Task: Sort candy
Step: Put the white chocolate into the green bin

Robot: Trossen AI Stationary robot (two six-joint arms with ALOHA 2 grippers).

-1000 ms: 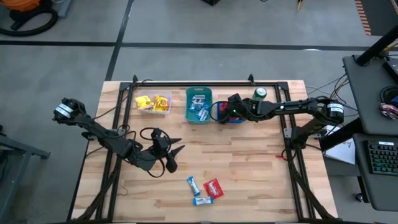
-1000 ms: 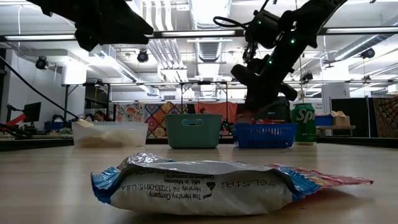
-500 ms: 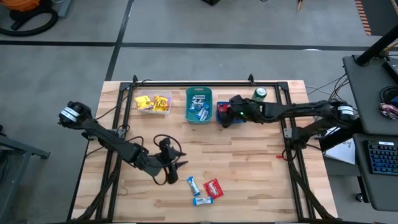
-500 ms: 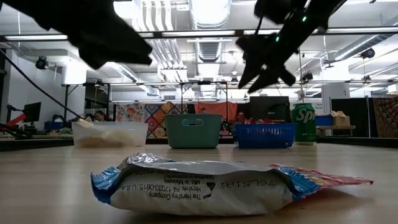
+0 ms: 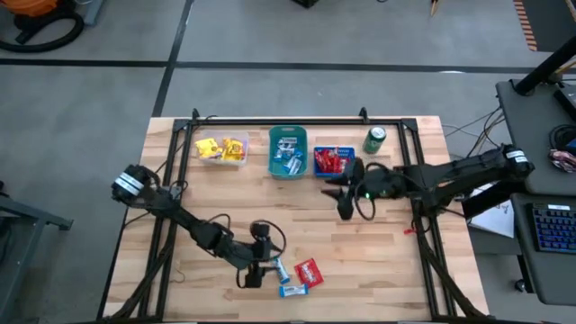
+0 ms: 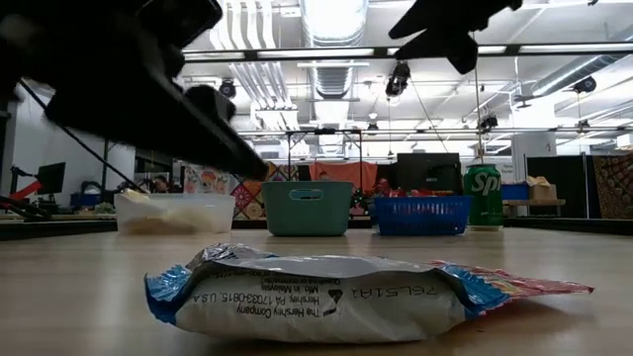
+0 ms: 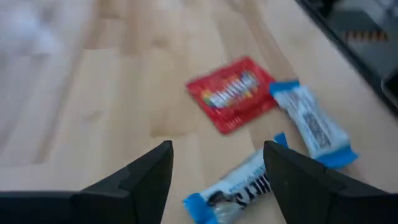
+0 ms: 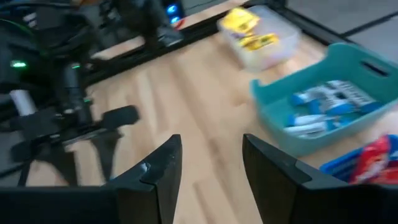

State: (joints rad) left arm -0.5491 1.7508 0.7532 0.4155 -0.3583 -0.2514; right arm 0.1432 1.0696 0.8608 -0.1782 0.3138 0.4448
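- The left gripper (image 5: 256,274) hangs over the near middle of the table (image 5: 378,261), fingers (image 7: 140,180) spread apart and empty, just left of three loose candies.
- Those candies lie close together near the table's front edge: a red candy (image 7: 231,94), a light-blue-and-white candy (image 7: 314,124) just beside it, and a second blue-and-white candy (image 7: 239,190) directly ahead of the left gripper's fingers.
- The right gripper (image 5: 345,200) is above the table just in front of the blue bin (image 5: 331,162), fingers (image 8: 158,171) parted with nothing between them.
- Along the far edge stand three bins: a clear bin (image 5: 220,148) holding yellow candies, a teal bin (image 5: 288,151) holding blue-and-white ones, the blue bin holding red ones.
- A green can (image 5: 375,138) stands just right of the blue bin.
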